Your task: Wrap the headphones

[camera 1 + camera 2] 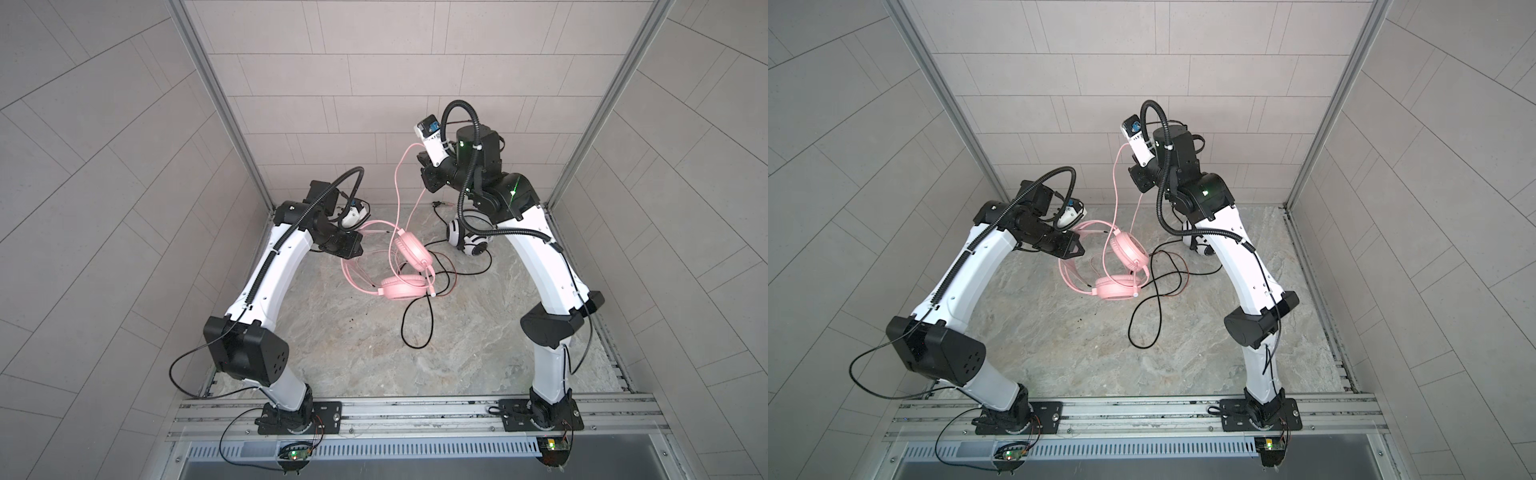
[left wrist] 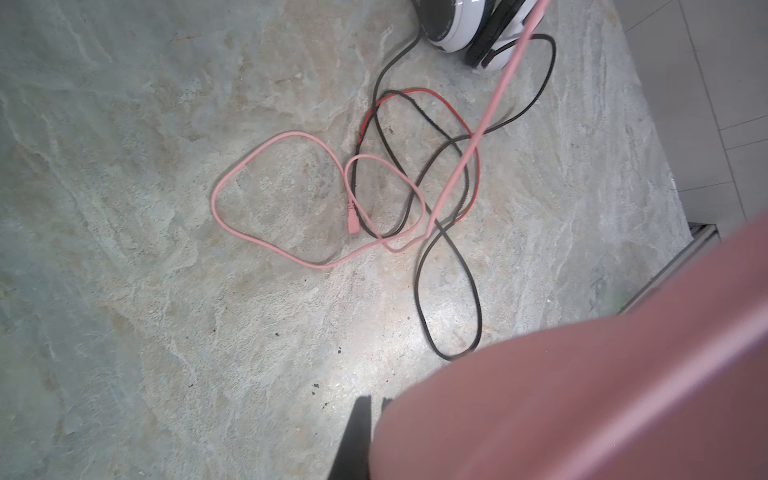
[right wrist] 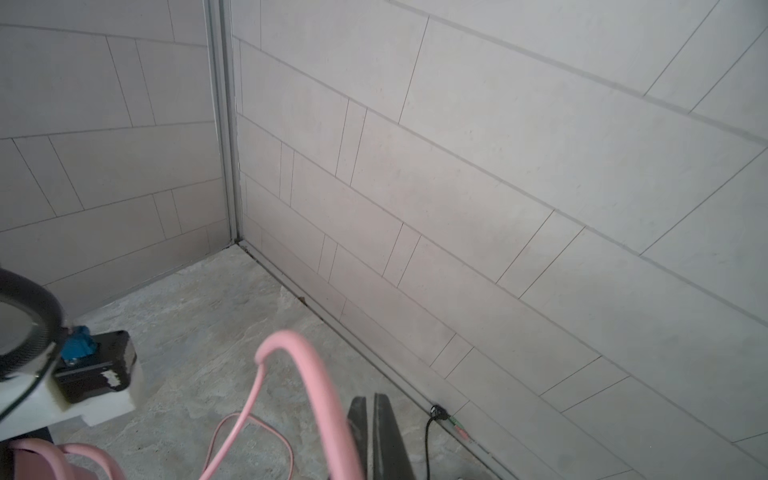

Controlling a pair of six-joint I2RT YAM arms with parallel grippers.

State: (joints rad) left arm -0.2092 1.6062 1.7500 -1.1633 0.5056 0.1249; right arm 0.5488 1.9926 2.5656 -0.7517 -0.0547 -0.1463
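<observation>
pink plastic over-ear headset (image 1: 409, 249): headband clamped in closed left end effector (image 2: 376, 401), arm bent low over marbled grey tabletop (image 1: 332, 340). thin pink cable (image 3: 316, 382): pinched in closed right end effector (image 3: 370, 401), arm raised high. white-and-black striped headset (image 1: 467, 241): laid under right arm.

- The desk (image 1: 332, 353), a grey marbled slab, fills the lower middle of both top views.
- A white-and-black headset (image 1: 467, 241) lies on it right of centre, partly hidden.
- A black cable (image 1: 415, 328) sprawls in loose loops across the centre, with a red stretch (image 2: 419, 92) among them.
- A pink cable (image 2: 266, 245) lies looped across the black one, its plug (image 2: 352, 222) flat on the slab.
- The pink headset (image 1: 405, 286) is low at centre; whether it touches the desk cannot be told.
</observation>
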